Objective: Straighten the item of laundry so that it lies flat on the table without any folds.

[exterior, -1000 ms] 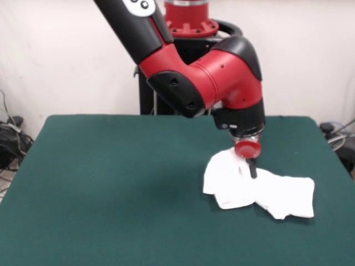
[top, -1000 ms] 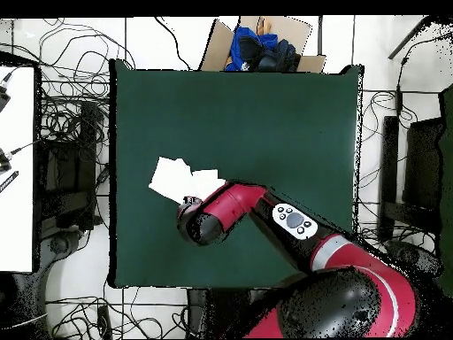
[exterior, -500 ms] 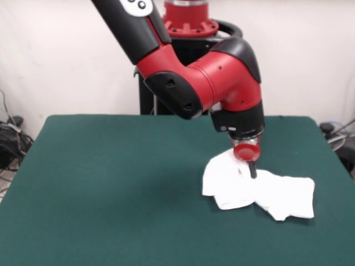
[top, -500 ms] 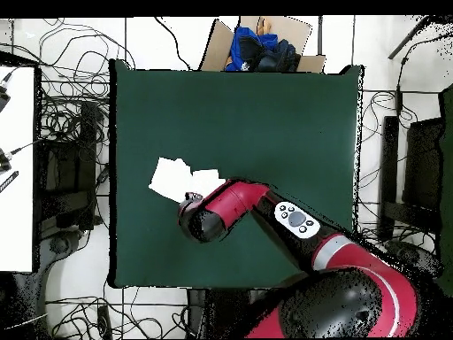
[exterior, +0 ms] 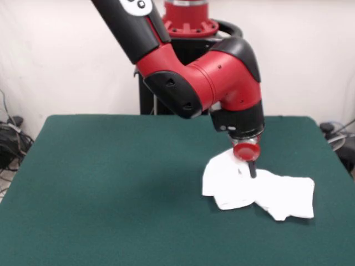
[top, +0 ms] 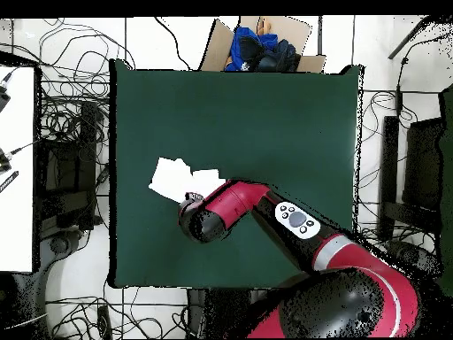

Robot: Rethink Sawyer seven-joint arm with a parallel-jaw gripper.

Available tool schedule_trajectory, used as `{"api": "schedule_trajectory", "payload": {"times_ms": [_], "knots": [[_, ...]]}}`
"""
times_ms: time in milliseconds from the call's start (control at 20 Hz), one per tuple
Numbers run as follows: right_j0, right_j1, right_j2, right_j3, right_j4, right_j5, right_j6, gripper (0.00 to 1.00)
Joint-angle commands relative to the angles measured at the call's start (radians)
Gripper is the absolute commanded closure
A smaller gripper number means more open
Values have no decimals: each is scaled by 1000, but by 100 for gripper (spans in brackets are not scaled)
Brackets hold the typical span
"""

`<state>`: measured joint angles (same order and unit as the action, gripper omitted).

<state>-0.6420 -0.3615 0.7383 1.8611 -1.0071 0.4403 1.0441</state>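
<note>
The item of laundry (exterior: 258,188) is a crumpled white heap on the right side of the dark green table (exterior: 111,183), plain side showing, with folds across it. My gripper (exterior: 253,169) comes straight down onto the middle of the heap, its black tips pressed together into the cloth, which rises in a small peak toward them. Seen from overhead, the white laundry (top: 175,179) lies at the table's (top: 265,115) left, and the red wrist (top: 205,217) covers its lower right edge and hides the gripper.
A cardboard box with blue cloth (top: 259,49) stands just past the table's far edge in the overhead view. Cables (top: 71,115) lie on the floor around the table. The red arm (exterior: 188,77) reaches over the table's right half.
The arm's wrist has barely moved in the front view, and the cloth looks unchanged. The gripper stays on the heap.
</note>
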Motion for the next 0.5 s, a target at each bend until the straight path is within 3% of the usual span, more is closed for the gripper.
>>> {"api": "schedule_trajectory", "payload": {"times_ms": [50,500], "knots": [[-44,-84,28,8,-13,14,-82,100],[-139,-283,146,135,117,113,-143,100]]}}
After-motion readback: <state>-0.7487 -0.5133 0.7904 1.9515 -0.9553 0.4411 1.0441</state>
